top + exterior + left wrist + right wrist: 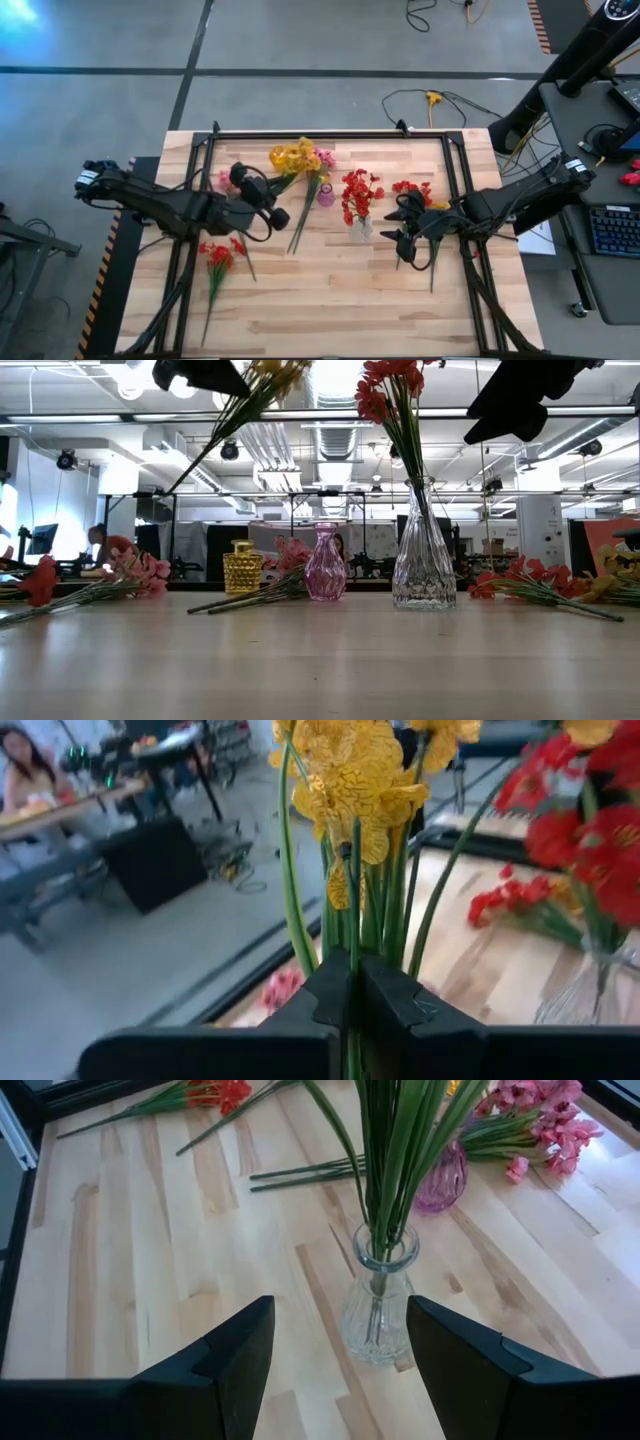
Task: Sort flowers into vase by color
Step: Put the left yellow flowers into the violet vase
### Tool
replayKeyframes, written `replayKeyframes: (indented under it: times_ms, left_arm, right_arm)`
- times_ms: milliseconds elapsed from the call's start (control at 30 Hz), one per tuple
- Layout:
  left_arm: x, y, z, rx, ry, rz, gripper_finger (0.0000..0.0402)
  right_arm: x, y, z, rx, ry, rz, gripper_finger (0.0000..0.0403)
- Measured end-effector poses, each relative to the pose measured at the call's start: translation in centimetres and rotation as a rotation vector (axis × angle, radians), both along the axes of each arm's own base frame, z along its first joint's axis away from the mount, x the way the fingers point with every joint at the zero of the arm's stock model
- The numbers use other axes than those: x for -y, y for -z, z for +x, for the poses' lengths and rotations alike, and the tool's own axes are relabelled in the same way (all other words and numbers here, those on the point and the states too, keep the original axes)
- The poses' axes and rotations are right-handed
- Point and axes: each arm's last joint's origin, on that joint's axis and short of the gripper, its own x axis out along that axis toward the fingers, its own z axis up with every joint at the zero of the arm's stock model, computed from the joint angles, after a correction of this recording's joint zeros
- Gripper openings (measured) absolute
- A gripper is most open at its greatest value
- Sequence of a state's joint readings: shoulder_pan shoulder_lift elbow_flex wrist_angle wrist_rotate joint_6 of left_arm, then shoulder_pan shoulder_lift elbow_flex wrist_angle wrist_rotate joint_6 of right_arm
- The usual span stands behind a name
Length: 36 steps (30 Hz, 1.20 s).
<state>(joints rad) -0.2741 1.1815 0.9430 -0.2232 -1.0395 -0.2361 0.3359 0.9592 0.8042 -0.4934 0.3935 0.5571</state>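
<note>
now the left gripper (352, 1005), clenched on yellow flowers (352, 780), needs the yellow vase (240, 568); the right gripper (340, 1365) waits released near the clear vase (378, 1305).

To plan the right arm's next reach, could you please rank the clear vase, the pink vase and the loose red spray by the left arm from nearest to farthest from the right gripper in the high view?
From the right gripper:
1. Clear vase, just toward the centre.
2. Pink vase, farther toward the left arm.
3. Loose red spray, on the left arm's side of the table.

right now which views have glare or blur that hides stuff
Low view: ceiling lights glare behind the yellow flowers and arms, turning them to silhouettes. Left wrist view: the room and a person are blurred. High view: glare at the floor's top-left corner.
</note>
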Motion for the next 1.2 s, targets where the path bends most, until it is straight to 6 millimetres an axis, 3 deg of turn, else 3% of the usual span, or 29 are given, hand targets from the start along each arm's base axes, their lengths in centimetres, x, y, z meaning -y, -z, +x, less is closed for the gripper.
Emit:
replayKeyframes:
  times_ms: [300,467,633,733,1200]
  left_arm:
    - [0.1,1.0,0.1,0.157,0.134,0.099,0.0]
    - [-0.7,1.9,-0.9,0.297,0.117,0.197,0.0]
    - [-2.2,2.7,-1.9,0.528,0.22,0.261,0.0]
    - [-3.0,3.6,-1.9,0.568,0.25,0.262,0.0]
    - [-6.2,4.6,2.2,0.628,0.203,0.315,0.0]
  right_arm:
    - [0.0,0.3,-0.1,-0.009,-0.001,-0.009,0.0221]
    - [0.0,0.3,0.0,-0.005,0.002,-0.016,0.0221]
    - [0.1,0.3,0.0,-0.001,0.014,-0.036,0.0221]
    - [0.1,0.3,0.0,0.001,0.02,-0.044,0.0221]
    - [0.2,0.3,0.0,0.003,0.028,-0.05,0.0221]
